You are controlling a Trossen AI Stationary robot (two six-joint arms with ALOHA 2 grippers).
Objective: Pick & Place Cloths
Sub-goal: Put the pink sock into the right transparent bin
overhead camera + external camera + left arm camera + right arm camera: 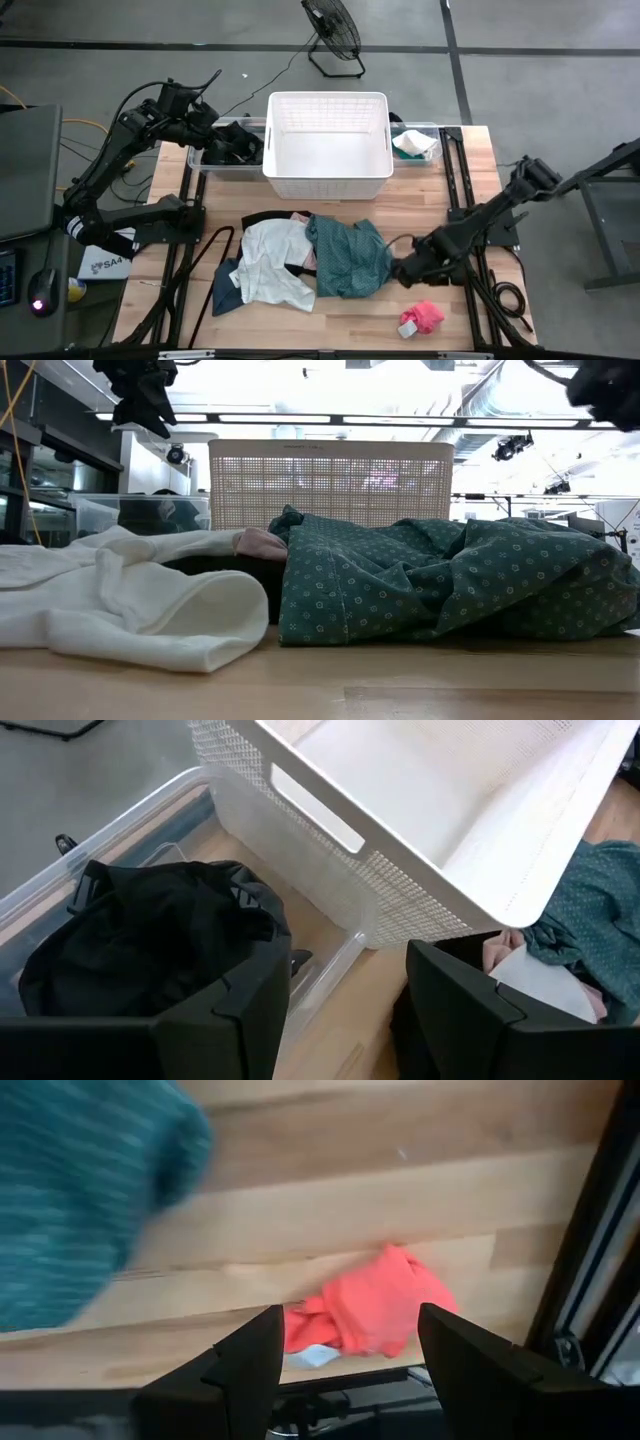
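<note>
A heap of cloths lies on the wooden table in front of the basket: a white one, a teal-green dotted one and a dark blue one at the heap's near left. A pink cloth lies alone near the front right edge. A black cloth sits in the clear bin at the back left. My left gripper hangs open above that bin's near end. My right gripper hovers open beside the teal cloth's right edge, with the pink cloth ahead of its fingers.
The white lattice basket stands at the table's back middle. A second clear bin to its right holds a white and teal cloth. Bare wood lies right of the heap and along the front edge. A fan stands on the floor behind.
</note>
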